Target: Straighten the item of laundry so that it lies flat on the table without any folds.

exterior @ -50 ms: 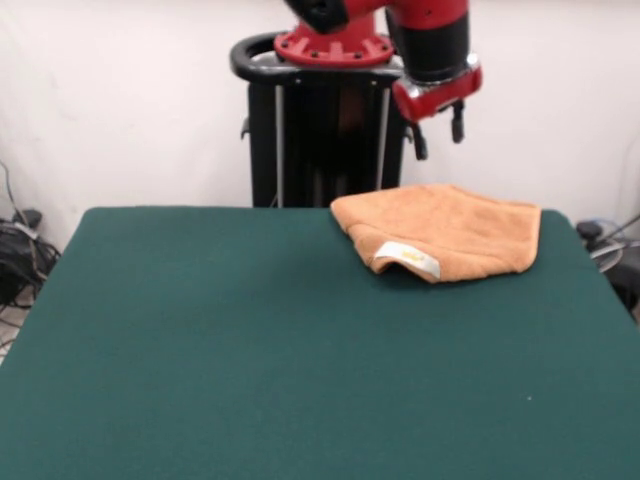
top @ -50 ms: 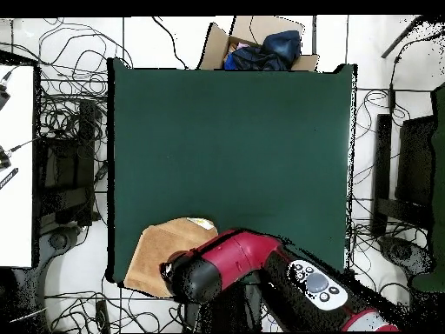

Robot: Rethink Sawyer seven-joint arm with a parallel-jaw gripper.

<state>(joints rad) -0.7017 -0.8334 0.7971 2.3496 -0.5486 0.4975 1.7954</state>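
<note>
The orange-tan towel, the item of laundry [exterior @ -50 ms: 450, 232], lies folded over in a crumpled heap at the far right corner of the green table [exterior @ -50 ms: 250, 350]. Its white care tag [exterior @ -50 ms: 408, 258] shows on the near fold. My gripper [exterior @ -50 ms: 438, 132] hangs well above the towel's far edge, open, with nothing between its two black fingers. In the overhead view the towel [top @ -50 ms: 156, 252] sits at the table's [top @ -50 ms: 235, 148] lower left corner. There the red arm [top @ -50 ms: 252, 261] covers the towel's right part and hides the gripper.
The black pedestal [exterior @ -50 ms: 320, 130] stands just behind the table's far edge. A cardboard box holding dark blue cloth [top @ -50 ms: 261, 48] sits past the table's opposite end. Cables [top @ -50 ms: 61, 113] sprawl on the floor around the table.
</note>
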